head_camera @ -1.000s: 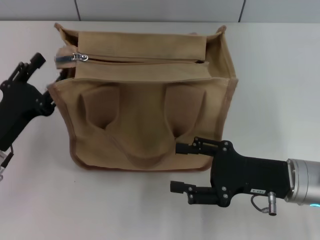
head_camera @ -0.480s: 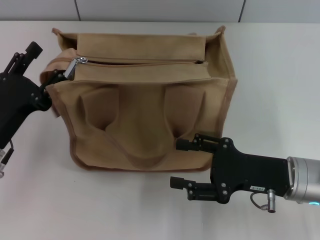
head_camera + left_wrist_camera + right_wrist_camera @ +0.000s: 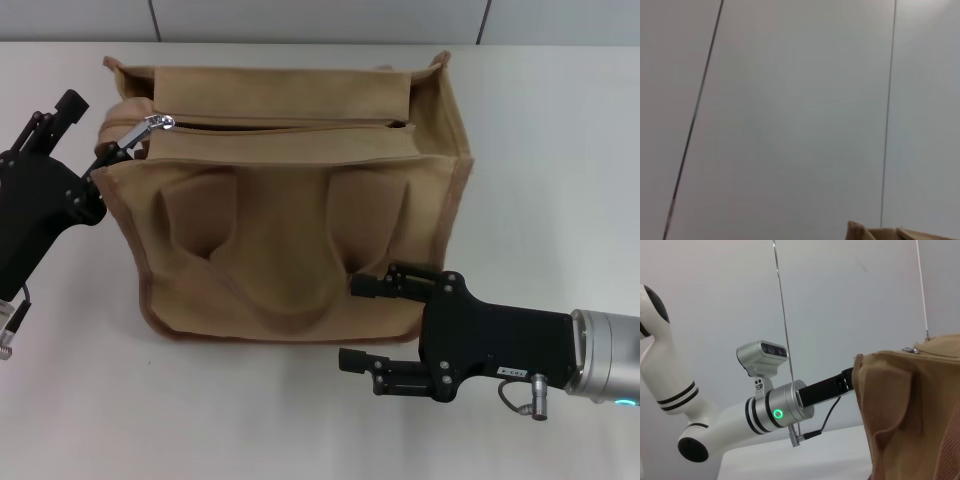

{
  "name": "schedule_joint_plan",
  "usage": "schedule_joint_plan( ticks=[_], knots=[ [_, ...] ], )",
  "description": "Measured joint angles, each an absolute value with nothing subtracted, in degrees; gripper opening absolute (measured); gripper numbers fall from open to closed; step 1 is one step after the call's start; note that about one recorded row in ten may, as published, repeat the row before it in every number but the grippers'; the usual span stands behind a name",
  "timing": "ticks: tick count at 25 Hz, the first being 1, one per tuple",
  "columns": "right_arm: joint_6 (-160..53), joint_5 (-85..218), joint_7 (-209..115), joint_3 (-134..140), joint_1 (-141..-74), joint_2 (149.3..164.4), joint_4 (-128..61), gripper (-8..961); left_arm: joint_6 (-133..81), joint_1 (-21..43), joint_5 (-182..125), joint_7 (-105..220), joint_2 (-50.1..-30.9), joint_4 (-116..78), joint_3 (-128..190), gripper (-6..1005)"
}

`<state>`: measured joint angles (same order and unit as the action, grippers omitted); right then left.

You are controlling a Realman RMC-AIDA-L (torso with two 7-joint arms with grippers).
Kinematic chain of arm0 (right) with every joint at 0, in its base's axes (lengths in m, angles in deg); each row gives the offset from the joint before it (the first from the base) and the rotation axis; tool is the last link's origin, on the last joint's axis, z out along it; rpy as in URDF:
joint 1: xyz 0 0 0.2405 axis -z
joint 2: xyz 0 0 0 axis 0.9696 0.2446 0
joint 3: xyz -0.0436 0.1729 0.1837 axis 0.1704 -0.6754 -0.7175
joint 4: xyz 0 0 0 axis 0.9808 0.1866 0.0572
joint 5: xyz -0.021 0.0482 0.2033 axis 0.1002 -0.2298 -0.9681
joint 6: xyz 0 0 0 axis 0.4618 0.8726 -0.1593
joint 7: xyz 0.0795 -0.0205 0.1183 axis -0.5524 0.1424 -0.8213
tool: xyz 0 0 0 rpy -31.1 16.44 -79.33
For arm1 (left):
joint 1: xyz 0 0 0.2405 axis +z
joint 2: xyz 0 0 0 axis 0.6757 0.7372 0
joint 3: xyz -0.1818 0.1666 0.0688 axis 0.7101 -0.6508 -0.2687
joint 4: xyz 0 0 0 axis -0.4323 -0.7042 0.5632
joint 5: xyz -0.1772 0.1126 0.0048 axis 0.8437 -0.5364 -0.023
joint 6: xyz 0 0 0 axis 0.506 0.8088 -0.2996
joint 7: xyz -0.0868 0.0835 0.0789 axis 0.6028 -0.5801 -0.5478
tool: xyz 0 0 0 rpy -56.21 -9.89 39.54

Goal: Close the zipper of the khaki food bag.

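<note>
Your left gripper [image 3: 112,150] sits by the desk's left edge, against the left end of the khaki food bag [image 3: 290,240], and its claw is wide open. The zipper [image 3: 285,124] runs across the bag's top panel toward the far edge, with its silver slider [image 3: 155,124] at that left end (right next to the gripper). Your right gripper [image 3: 372,322] hangs wide open just beside the bag's near side, toward the desk's near edge.
</note>
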<state>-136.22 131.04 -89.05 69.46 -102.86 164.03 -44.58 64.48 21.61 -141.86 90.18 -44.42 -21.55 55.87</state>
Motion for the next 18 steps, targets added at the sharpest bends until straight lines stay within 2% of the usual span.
schedule_joint_plan(
  ticks=[5,8,18],
  knots=[
    [-135.7,131.0,-89.0,69.5,-102.9,164.04,-44.5,757,64.6,22.8,-141.7,85.2,-44.42,-18.4,57.0,755],
    [-135.7,131.0,-89.0,69.5,-102.8,164.04,-44.5,757,64.6,22.9,-141.7,84.6,-44.42,-18.2,57.0,582],
    [-139.8,128.0,-89.5,69.5,-102.8,164.03,-43.5,757,66.9,23.3,-142.0,85.6,-44.41,-17.3,56.7,271]
  ],
)
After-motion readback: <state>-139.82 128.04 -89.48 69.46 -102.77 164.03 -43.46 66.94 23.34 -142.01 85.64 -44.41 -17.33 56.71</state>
